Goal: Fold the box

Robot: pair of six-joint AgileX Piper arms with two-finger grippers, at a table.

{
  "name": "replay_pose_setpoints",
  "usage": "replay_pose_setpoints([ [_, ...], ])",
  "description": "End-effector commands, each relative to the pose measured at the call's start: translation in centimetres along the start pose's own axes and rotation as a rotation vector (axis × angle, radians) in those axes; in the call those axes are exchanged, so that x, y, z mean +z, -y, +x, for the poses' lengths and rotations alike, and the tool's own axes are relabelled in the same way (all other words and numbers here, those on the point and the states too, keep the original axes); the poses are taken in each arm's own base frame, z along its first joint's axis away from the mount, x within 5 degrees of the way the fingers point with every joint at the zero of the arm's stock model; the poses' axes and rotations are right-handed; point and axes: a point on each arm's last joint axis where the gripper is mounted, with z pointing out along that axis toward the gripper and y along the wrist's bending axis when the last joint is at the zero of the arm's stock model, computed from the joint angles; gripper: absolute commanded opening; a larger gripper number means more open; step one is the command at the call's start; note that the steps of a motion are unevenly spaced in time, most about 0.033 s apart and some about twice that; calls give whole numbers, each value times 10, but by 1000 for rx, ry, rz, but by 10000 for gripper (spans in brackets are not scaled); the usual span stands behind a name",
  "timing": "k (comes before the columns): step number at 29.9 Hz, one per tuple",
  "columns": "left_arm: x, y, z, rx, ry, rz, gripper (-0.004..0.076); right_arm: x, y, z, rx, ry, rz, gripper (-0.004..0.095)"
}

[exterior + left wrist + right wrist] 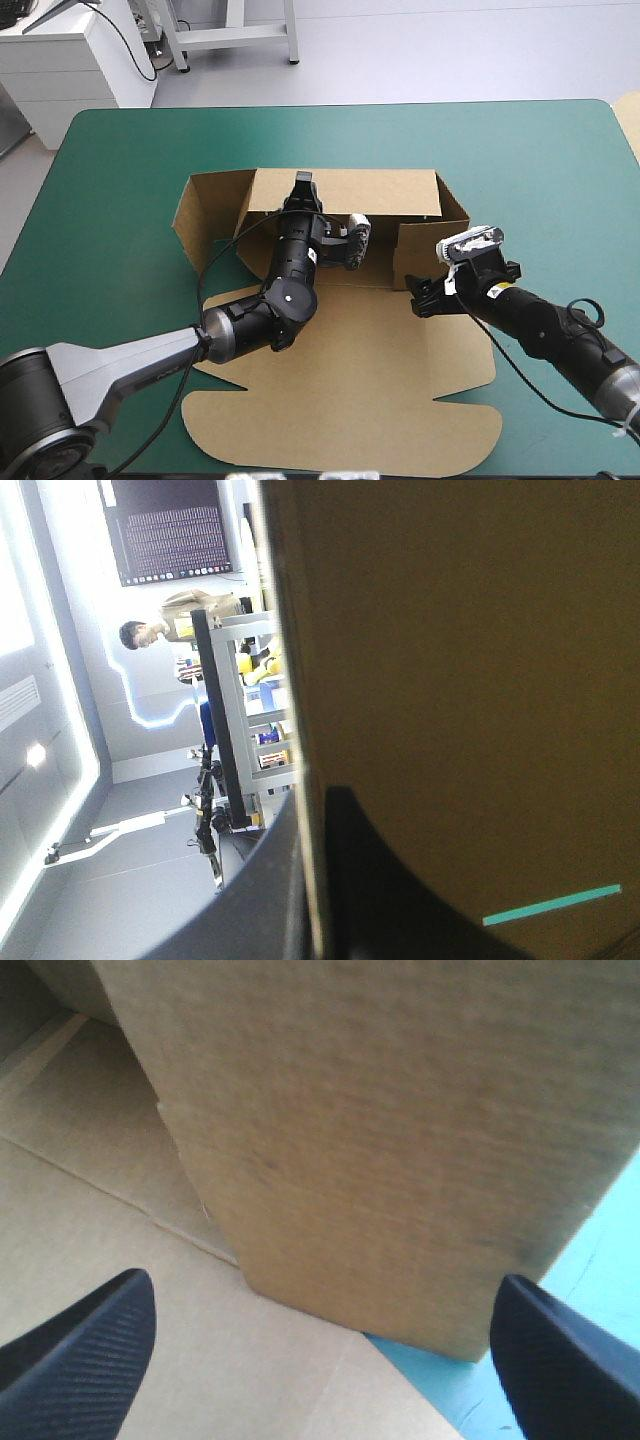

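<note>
Box (350,350) is sitting in the middle of the teal-green desk (120,160), and I am reading it as roughly half formed.

Starting at the left, the left side flap (205,215) is leaning outward, not yet brought upright or tucked. Beside it my left arm (270,310) is reaching into the tray, and the left jaws are resting at the front edge of the level panel above the back wall (380,190), which is standing upright. In the left wrist view brown board is filling most of the frame, its edge running between the two black fingers (400,900). As far as I can tell from so close, those jaws are clamped on that panel.

Moving right, the right side wall (452,200) is standing too, and a short front panel (420,255) is turning in from it. The right jaws are hovering just in front of that panel, spread wide and holding nothing. The right wrist view is showing the panel rising ahead between them, with the box floor beneath.

Nearest me, the lid (350,420) is lying flat on the desk.

I am judging the back and right side as raised. The left flap is waiting to be lifted, and the walls are waiting to be tucked.
</note>
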Motion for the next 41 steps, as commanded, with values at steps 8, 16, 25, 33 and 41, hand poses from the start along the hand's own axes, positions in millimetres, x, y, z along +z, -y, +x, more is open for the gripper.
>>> replay_pose_setpoints([
  [8, -7, -21, 7, -24, -31, -75, -8, -1, 11, -24, -24, 213, 130, 835],
  [16, -7, -20, 8, -40, -44, -62, -8, 1, 6, -15, -20, 116, 68, 835],
  [25, -7, -20, 8, -40, -44, -62, -8, -21, -12, -5, 23, -54, -99, 61],
  [33, -7, -20, 8, -40, -44, -62, -8, -60, -18, -34, 119, -81, -112, 0],
  [41, -7, -20, 8, -36, -42, -66, -8, -85, -1, -111, -8, -144, 126, -2],
])
